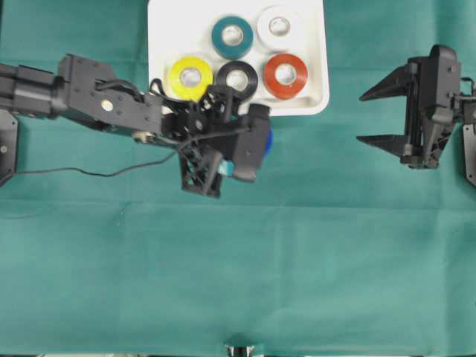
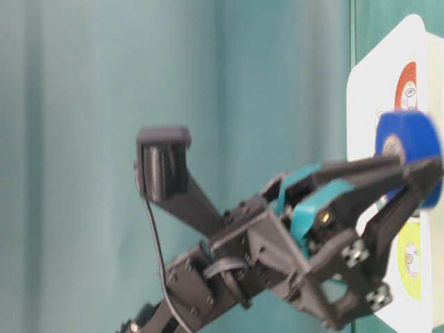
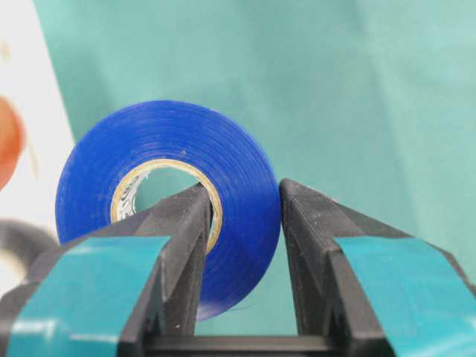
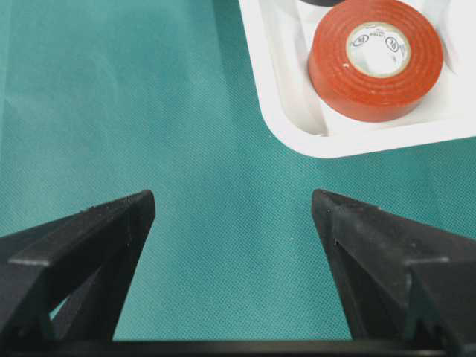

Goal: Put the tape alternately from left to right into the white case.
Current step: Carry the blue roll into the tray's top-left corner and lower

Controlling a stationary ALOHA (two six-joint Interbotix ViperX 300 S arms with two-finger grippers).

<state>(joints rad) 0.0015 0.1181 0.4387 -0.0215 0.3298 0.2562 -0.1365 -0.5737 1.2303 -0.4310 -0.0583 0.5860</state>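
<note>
Your left gripper [image 1: 245, 152] is clamped through the core wall of the blue ring-shaped tape roll [image 3: 167, 204], held on edge just short of the shallow white plastic case's [image 1: 316, 104] near rim; right gripper [image 1: 379, 115] gapes, empty.

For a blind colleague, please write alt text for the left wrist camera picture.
The left gripper is shut on the wall of a blue tape roll, one finger inside its pale core, held upright above a green cloth. At far left are a white case and part of an orange-red roll.
</note>
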